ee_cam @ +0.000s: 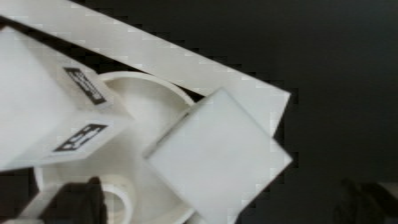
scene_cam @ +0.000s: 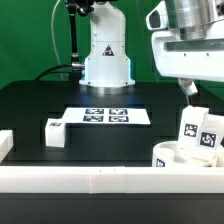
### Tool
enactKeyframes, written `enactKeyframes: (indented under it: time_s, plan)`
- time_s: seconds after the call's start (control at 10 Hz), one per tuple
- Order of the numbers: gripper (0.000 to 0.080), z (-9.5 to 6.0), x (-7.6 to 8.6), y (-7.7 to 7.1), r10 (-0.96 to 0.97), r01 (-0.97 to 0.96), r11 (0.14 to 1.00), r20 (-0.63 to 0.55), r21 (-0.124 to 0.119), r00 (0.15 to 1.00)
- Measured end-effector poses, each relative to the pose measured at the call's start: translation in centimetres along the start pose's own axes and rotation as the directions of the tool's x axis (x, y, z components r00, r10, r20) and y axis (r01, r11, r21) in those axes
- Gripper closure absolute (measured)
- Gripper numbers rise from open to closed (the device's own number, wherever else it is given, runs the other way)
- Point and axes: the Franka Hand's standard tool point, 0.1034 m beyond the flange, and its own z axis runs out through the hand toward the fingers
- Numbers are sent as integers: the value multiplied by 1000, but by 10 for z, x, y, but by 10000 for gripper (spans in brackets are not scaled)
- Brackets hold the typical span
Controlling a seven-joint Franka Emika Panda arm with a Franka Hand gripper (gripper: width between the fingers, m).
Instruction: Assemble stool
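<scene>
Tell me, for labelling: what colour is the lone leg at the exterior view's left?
White leg, small black-and-white tag; best in the exterior view.

The marker board (scene_cam: 105, 116) lay mid-table. To the exterior view's left of it, slightly nearer, lay the lone leg (scene_cam: 55, 132). The rail wall (scene_cam: 90, 180) ran along the near edge. Just behind it, at the exterior view's right, sat the seat disc (scene_cam: 172, 157). The second leg (scene_cam: 190, 127) and third leg (scene_cam: 209, 135) stood side by side upon it.

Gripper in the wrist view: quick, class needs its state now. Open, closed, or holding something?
Gripper: open, fingertips wide apart, clamped on nothing; a stool leg sits between them.
</scene>
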Motion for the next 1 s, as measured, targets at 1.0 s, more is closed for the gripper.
enactKeyframes:
  time_s: [1.0]
  plan:
    - [151, 5, -7, 1, -832, 829, 550, 12, -97, 554]
